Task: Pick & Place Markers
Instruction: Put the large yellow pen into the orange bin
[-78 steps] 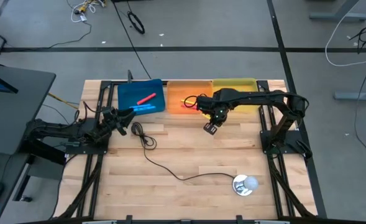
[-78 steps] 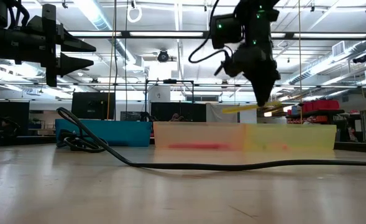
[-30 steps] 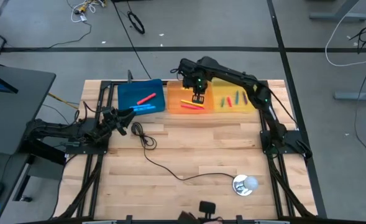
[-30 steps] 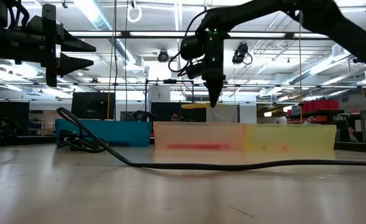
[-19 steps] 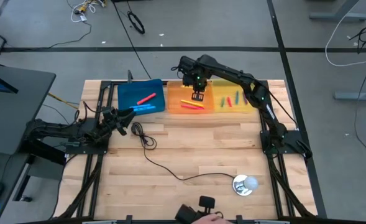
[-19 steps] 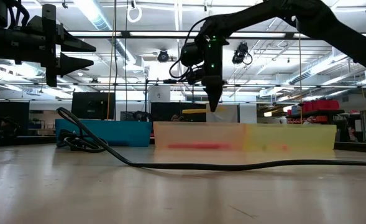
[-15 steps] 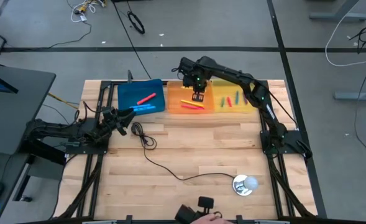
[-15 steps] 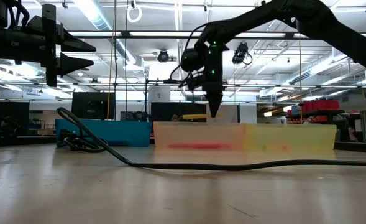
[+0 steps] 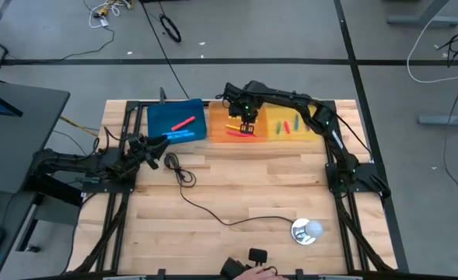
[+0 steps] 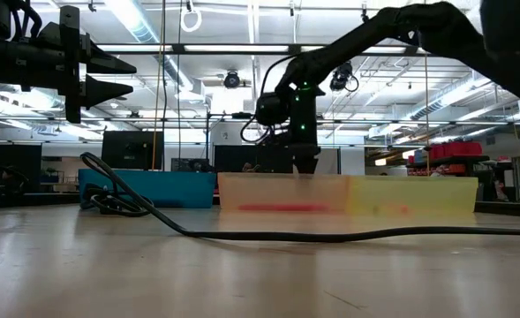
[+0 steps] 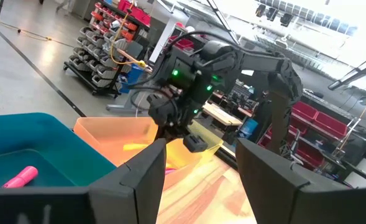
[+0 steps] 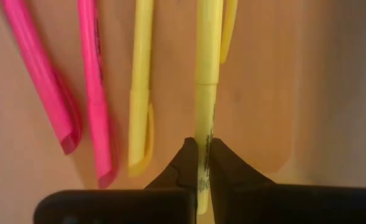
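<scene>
Wood table (image 9: pixel 236 194) carries three trays; right gripper (image 9: pixel 249 124) pinches a yellow marker (image 12: pixel 206 93) low over the orange tray (image 9: pixel 219 117), apparently to lay it beside like colours. Left gripper (image 9: pixel 160 143) idles half-open.

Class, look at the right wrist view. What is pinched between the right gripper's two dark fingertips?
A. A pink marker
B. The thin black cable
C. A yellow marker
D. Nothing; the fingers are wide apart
C. The right gripper is shut on a yellow marker over the orange tray, with two pink markers and another yellow one lying loose beside it.
</scene>
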